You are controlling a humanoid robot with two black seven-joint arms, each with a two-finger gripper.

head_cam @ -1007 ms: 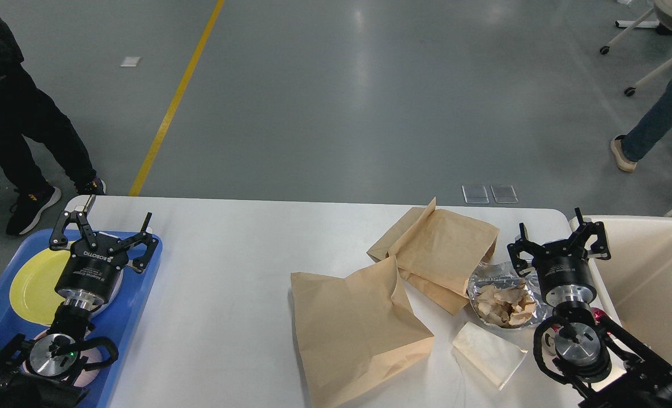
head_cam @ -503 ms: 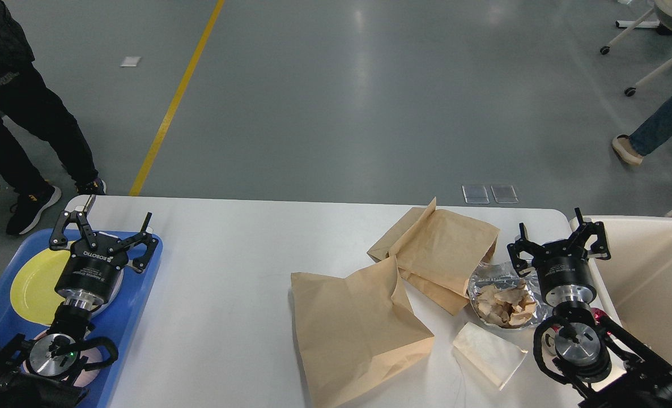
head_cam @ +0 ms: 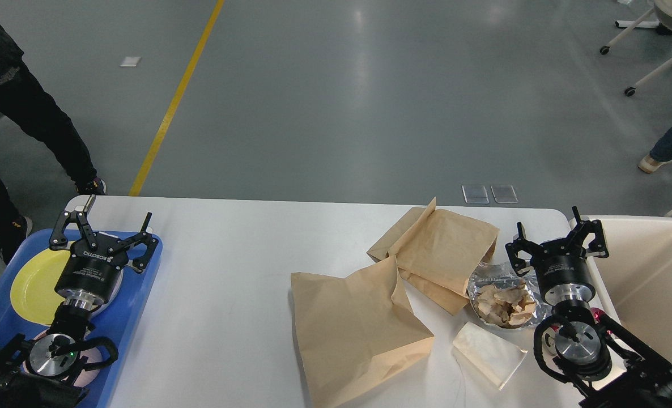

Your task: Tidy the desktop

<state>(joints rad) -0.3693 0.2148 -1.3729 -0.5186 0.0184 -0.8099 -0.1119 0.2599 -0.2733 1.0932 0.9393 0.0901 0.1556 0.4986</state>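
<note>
Grey floor behind; the white rounded desktop fills the foreground. Left gripper spread over blue plastic tray; right gripper spread beside crumpled foil bowl of scraps. Risk: a careless pinch tips scraps onto the brown paper bags

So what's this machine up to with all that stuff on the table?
It is a two-armed robot meant to tidy the desktop, and right now it holds nothing. Its left gripper hangs open over a blue tray with a yellow plate. Its right gripper is open too, beside a foil bowl of scraps. Two brown paper bags and a white wrapper lie on the table, not yet cleared. A beige bin stands at the right.
</note>
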